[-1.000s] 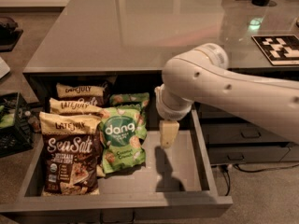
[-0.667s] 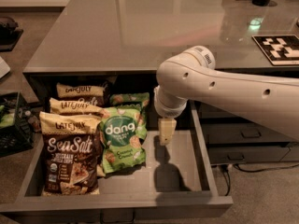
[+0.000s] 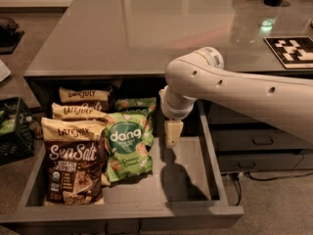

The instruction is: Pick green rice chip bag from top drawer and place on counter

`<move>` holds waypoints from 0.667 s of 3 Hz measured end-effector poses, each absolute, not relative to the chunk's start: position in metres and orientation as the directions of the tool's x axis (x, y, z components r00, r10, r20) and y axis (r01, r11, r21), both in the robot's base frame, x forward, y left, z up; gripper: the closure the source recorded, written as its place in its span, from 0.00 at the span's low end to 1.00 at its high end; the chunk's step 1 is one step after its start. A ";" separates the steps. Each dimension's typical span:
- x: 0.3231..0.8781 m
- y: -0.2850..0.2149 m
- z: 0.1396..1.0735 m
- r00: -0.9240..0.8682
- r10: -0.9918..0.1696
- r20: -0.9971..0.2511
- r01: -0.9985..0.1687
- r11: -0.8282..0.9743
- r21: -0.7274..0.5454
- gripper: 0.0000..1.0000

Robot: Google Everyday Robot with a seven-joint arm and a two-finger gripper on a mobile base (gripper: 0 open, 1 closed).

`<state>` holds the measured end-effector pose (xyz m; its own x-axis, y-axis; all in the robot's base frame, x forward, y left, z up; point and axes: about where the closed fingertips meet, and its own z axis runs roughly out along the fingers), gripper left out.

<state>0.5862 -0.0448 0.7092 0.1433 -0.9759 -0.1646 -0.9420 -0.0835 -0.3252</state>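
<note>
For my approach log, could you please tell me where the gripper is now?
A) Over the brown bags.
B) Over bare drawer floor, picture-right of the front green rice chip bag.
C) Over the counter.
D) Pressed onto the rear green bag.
B: the gripper hangs over bare floor of the top drawer, picture-right of the green rice chip bag, with a gap showing between them.

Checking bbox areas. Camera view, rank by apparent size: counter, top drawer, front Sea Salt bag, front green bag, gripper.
counter and top drawer, too close to rank
front Sea Salt bag
front green rice chip bag
gripper, over the drawer right of that bag
</note>
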 end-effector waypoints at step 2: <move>0.639 -0.031 0.684 0.236 -0.952 -0.194 -0.949 -0.183 -0.258 0.00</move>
<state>0.6387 -0.0310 0.6836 0.2358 -0.9523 -0.1936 -0.9488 -0.1826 -0.2576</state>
